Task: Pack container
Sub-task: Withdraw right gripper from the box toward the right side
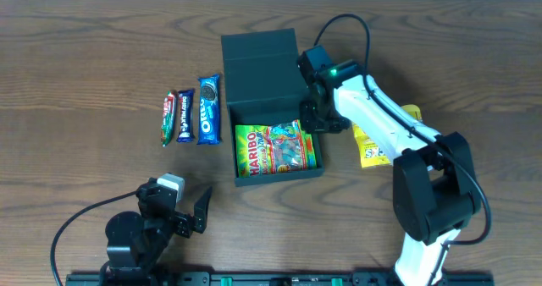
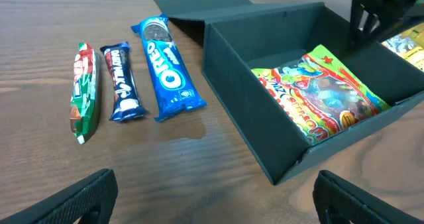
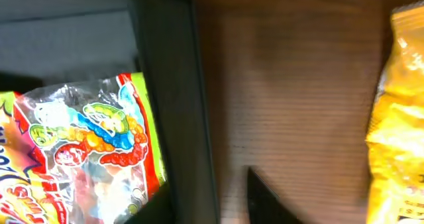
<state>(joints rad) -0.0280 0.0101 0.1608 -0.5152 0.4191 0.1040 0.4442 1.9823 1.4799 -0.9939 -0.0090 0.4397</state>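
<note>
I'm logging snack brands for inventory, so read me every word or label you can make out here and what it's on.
"OREO": on the blue rectangular foil packet.
"HARIBO": on the green plastic gummy bag lying in the dark teal cardboard box.
"DAIRY MILK": on the dark blue foil bar; small, so probably.
Red-and-green foil bar: print too blurred to read.
Yellow crinkly plastic bag: print unreadable.

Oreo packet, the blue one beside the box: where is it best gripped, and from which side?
Grip the blue plastic Oreo packet at mid-length, across its narrow width, coming straight down. It lies flat, long and slim, with small gaps to the dark blue chocolate bar and the dark teal cardboard box, so jaws probably fit astride it.
</note>
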